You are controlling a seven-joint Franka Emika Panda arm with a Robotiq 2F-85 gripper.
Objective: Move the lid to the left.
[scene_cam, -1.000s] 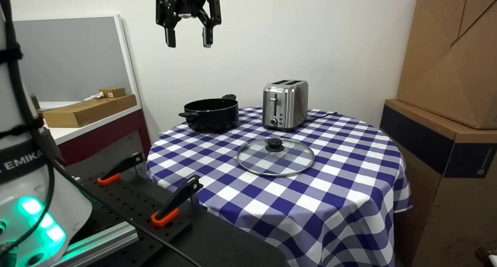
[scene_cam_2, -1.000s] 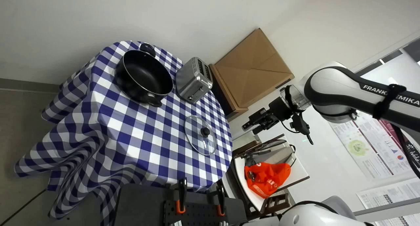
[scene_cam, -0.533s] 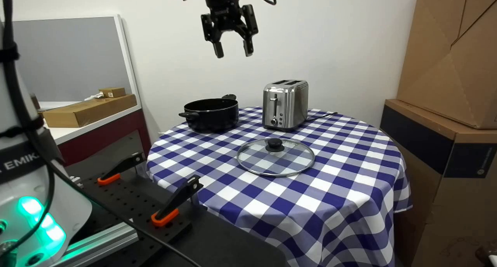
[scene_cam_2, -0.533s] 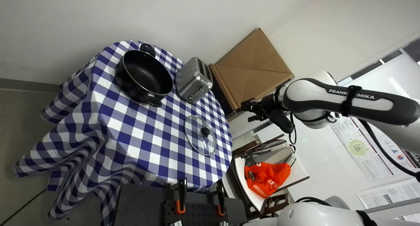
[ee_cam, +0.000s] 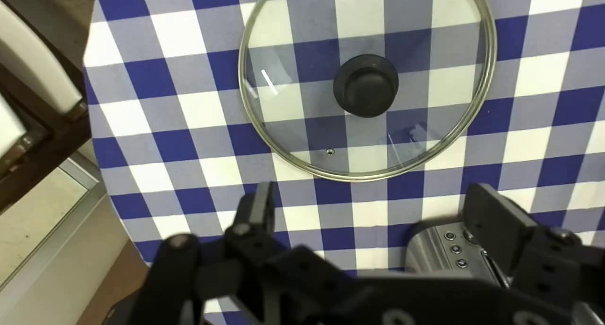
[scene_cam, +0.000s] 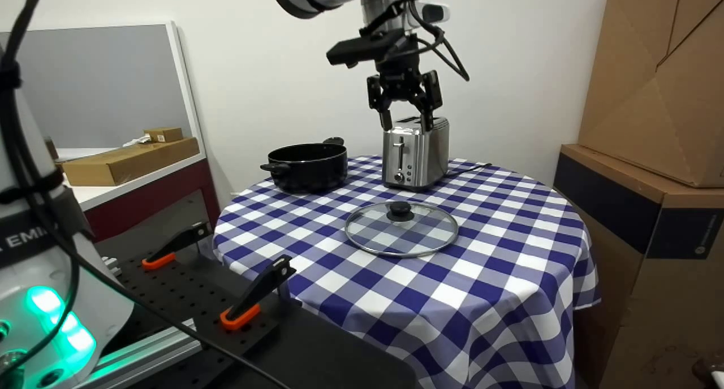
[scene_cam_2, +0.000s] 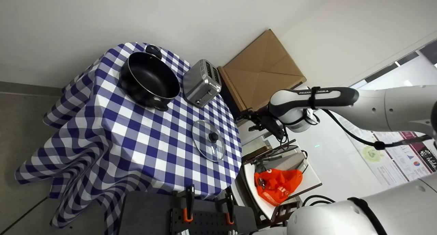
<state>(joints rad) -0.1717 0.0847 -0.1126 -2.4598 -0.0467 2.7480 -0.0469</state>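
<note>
The lid is a round transparent glass disc with a thin metal rim and a black centre knob. It lies flat on the checked tablecloth, knob up, and also shows in an exterior view. In the wrist view the lid fills the upper middle, its top edge cut off. My gripper is open and empty, fingers pointing down, well above the table. It also shows in an exterior view. In the wrist view the spread fingertips stand just below the lid's near rim in the picture, apart from it.
A shiny steel toaster stands behind the lid; it shows under one finger in the wrist view. A black pot stands beside the toaster. Black clamps with orange pads stick up at the table's near side. Cardboard boxes stand beyond the table.
The arm has swung over the table and come down, moving right and lower in an exterior view. The gripper stays open. The lid, pot and toaster have not moved.
</note>
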